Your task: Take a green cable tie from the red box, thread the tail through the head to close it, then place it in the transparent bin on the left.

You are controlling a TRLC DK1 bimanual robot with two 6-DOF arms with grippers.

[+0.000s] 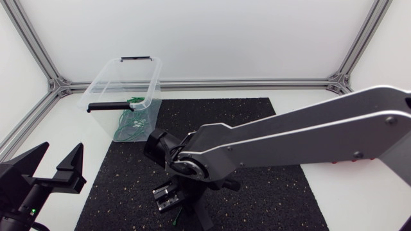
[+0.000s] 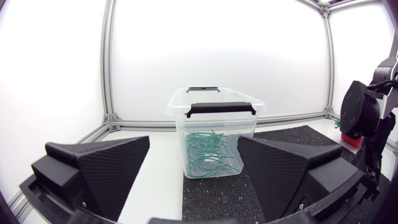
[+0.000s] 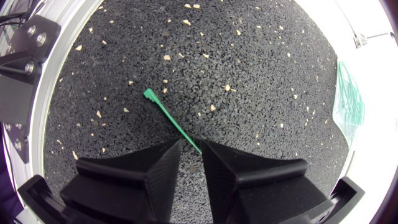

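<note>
A straight green cable tie (image 3: 165, 112) lies flat on the black mat, its head pointing away from my right gripper (image 3: 191, 144). The tail runs into the narrow gap between the right fingers, which stand close on either side without clearly pinching it. In the head view the right gripper (image 1: 172, 197) points down at the mat's front, with a bit of the tie (image 1: 178, 221) showing beneath it. The transparent bin (image 1: 103, 90) at the back left holds several closed green ties (image 2: 208, 152). My left gripper (image 1: 62, 149) is wide open and empty at the front left. A sliver of the red box (image 2: 351, 140) shows behind the right arm.
The black speckled mat (image 1: 257, 115) covers the table's middle. The bin has black handles (image 1: 110, 106) and stands at the mat's back left corner. My right arm's long silver link (image 1: 302, 135) crosses over the mat from the right. White table surface (image 1: 77, 138) lies left of the mat.
</note>
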